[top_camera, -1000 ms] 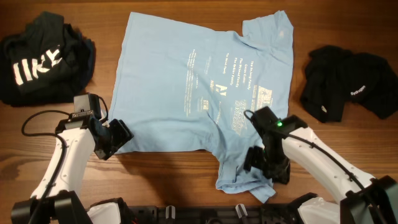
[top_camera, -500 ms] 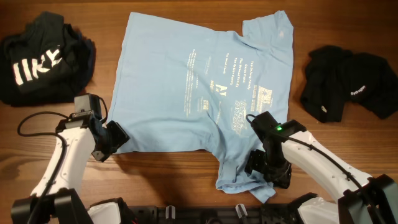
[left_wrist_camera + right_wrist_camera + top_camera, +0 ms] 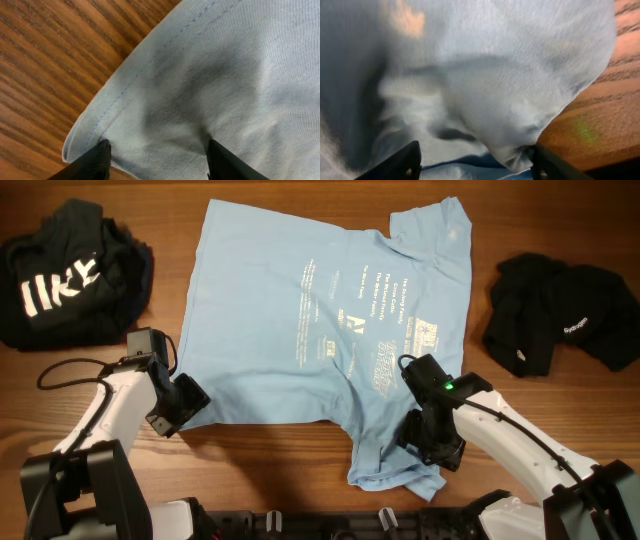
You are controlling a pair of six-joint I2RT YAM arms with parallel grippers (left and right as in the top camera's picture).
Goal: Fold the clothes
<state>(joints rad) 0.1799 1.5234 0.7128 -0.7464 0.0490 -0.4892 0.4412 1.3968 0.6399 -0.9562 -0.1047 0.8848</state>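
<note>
Striped wooden table (image 3: 280, 455) carries a soft, pale-blue knit shirt (image 3: 260, 310). Left claw (image 3: 157, 152) gapes wide, the stitched hem corner between its tips; right claw (image 3: 475, 155) spreads around a bunched fold.

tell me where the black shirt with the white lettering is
In the overhead view the black shirt lies bunched at the far left corner, left of the light blue t-shirt and beyond the left pincer.
</note>
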